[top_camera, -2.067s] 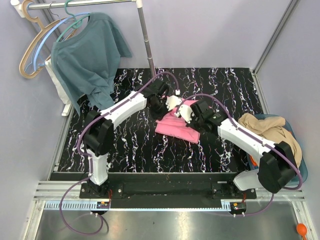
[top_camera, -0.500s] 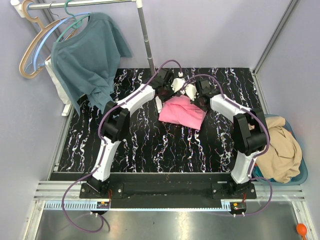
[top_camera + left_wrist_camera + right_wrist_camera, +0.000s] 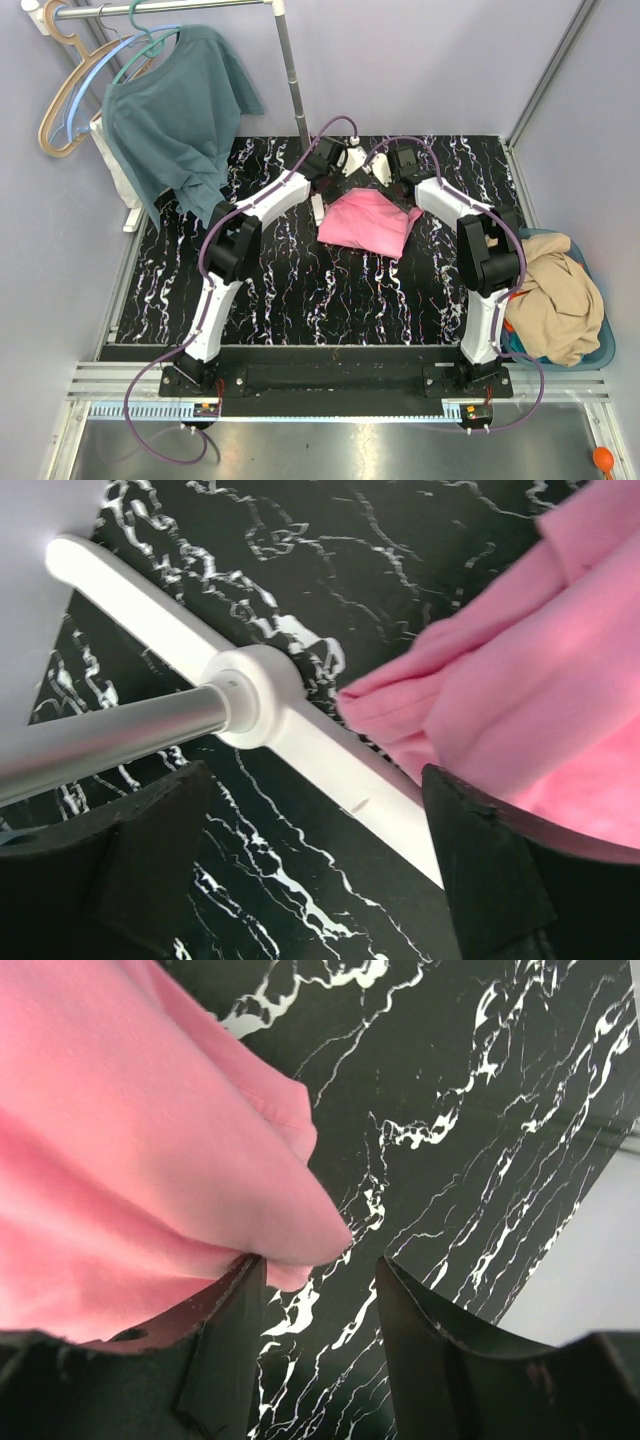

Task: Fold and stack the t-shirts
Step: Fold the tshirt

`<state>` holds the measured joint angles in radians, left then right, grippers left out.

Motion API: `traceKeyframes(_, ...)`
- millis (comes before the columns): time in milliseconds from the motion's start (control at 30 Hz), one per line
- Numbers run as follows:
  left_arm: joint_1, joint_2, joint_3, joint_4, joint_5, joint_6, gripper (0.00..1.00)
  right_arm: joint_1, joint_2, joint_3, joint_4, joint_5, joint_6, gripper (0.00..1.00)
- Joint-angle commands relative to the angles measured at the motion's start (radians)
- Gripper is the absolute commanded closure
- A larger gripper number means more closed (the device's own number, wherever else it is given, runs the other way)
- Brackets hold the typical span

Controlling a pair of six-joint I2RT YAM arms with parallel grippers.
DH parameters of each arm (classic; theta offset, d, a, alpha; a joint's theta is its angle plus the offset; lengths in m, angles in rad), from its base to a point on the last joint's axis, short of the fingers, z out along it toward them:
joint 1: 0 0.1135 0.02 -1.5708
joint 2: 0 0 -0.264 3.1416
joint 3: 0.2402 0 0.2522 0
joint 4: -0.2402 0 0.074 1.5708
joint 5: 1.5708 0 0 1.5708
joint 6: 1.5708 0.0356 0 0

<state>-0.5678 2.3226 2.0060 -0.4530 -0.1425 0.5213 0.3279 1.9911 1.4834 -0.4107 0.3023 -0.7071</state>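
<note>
Top external view is showing, nearest on the right, a basket in which a tan tee is lying bunched and spilling over the rim. Further in, a pink tee is lying about mid-bench, gathered into a rough wedge and not yet squared.

Both arms are reaching to its far edge. The left gripper is hanging with fingers spread wide, nothing between them but bench and the white rack foot, with the pink cloth just beside its right finger. The right gripper is also standing with fingers apart. A folded corner of the tee is lying against one finger, not pinched.

Behind, a teal shirt is hanging on the rack.

The pink tee is looking light, limp and thin. It will likely sag and spill its fold if lifted at one point, and drag easily on the smooth top. I would be taking it at two corners of one edge, pinching every layer.

Counting: one pink tee, one tan tee, one teal shirt, one basket, two arms. Anything lying under the tan tee is hidden.
</note>
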Motion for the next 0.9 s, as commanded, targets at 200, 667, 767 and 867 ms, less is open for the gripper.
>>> traceKeyframes(200, -0.040, -0.046, -0.013, 0.155, -0.072, -0.017, 0.01, -0.012, 0.060, 0.051, 0.069, 0.146, 0.057, 0.45)
traceKeyframes(667, -0.047, -0.249, -0.211, 0.122, 0.018, -0.078, 0.01, -0.012, -0.178, -0.069, 0.052, 0.061, 0.175, 0.23)
traceKeyframes(767, -0.047, -0.232, -0.182, 0.100, 0.026, -0.076, 0.01, -0.012, -0.218, -0.083, 0.046, 0.034, 0.210, 0.20)
traceKeyframes(867, -0.047, -0.213, -0.165, 0.096, 0.044, -0.075, 0.01, -0.012, -0.232, -0.090, 0.046, 0.011, 0.239, 0.16)
